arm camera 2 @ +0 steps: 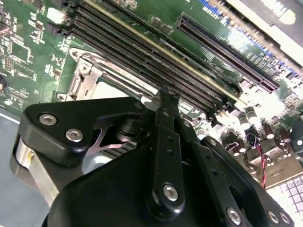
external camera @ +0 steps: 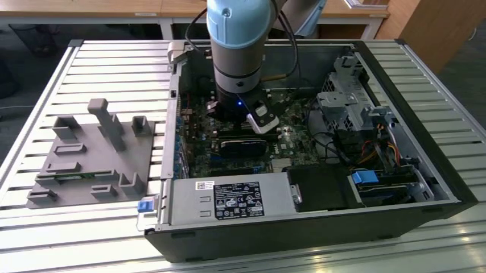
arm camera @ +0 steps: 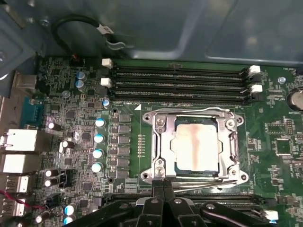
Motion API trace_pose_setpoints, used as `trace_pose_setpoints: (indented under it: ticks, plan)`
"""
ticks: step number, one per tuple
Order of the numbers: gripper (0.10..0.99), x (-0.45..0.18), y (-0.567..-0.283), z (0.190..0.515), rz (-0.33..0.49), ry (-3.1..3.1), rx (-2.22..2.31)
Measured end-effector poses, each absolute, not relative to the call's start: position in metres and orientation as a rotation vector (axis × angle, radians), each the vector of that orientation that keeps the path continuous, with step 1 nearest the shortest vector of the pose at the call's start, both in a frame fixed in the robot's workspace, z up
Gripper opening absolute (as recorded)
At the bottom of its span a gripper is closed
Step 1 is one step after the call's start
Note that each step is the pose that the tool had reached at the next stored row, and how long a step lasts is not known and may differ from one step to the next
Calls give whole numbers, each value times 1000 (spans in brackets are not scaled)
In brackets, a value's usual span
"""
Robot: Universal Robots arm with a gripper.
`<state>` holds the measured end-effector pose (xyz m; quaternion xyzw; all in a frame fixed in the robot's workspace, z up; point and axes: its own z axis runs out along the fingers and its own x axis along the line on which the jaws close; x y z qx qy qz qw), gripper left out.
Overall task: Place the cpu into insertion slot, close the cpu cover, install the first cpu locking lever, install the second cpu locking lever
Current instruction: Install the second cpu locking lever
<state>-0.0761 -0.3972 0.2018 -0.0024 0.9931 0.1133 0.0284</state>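
In the first wrist view the cpu (arm camera: 196, 147) lies flat in the insertion slot (arm camera: 241, 177), its silvery-tan top showing through the square window of the cpu cover (arm camera: 161, 125). The cover lies down over the chip. A thin silver locking lever (arm camera: 213, 182) runs along the socket edge nearest my gripper. My gripper (arm camera: 164, 183) is shut, its two black fingers pressed together, with the tips right at that lever and socket edge. In the second wrist view both fingers point at the memory slots beside the socket. Whether the tips touch the lever is unclear.
Long black memory slots (arm camera: 180, 82) flank the socket on both sides. The arm (external camera: 237, 57) reaches down into an open computer case (external camera: 395, 74). A black graphics card (external camera: 243, 149) and power supply (external camera: 235, 199) sit in it. A grey fixture (external camera: 91, 153) stands at the exterior view's left.
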Motion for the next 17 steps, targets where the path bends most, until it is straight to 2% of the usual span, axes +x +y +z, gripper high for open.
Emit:
trace_pose_setpoints:
  ticks: [11, 17]
  plan:
    - [106, -81, -402, 196, 452, 3051, -5]
    - [106, -82, -403, 190, 481, 3047, -4]
